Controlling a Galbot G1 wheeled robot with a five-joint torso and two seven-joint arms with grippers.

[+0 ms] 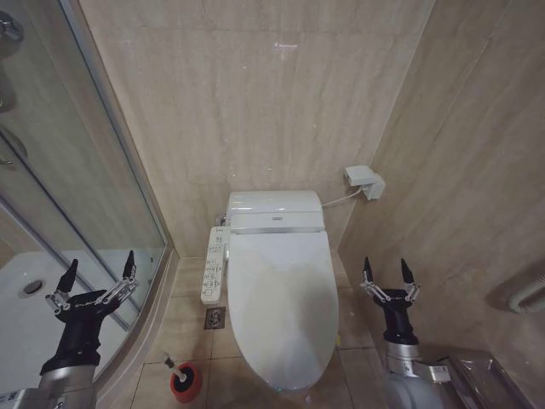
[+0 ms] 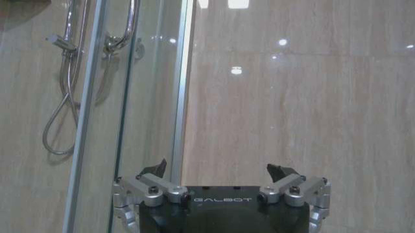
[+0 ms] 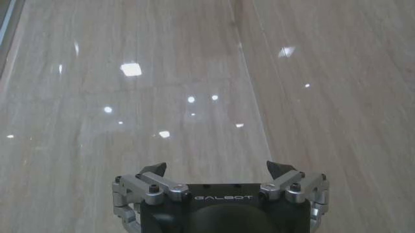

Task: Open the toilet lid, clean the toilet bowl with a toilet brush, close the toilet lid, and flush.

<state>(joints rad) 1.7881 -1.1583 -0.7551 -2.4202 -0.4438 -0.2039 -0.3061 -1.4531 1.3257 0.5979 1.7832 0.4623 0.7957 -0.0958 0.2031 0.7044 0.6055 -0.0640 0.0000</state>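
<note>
The white toilet lid [image 1: 279, 302] lies shut over the toilet bowl, which is hidden beneath it. The toilet brush [image 1: 173, 364] stands on the floor at the toilet's left front, its thin handle rising from a small red holder [image 1: 186, 383]. My left gripper [image 1: 100, 268] is raised at the left, in front of the shower glass, fingers spread open and empty. On the toilet's right side my right gripper [image 1: 386, 271] is raised near the wall, also open and empty. In the left wrist view the left gripper [image 2: 220, 170] faces the wall, and in the right wrist view the right gripper [image 3: 217, 167] faces the tiled corner.
A side button panel [image 1: 215, 265] runs along the toilet's left. A floor drain [image 1: 215, 319] sits beside it. The curved glass shower enclosure [image 1: 102, 187] bounds the left, with a shower hose [image 2: 61, 111] inside. Beige tiled walls close the back and right; a white socket box [image 1: 364, 181] is on the wall.
</note>
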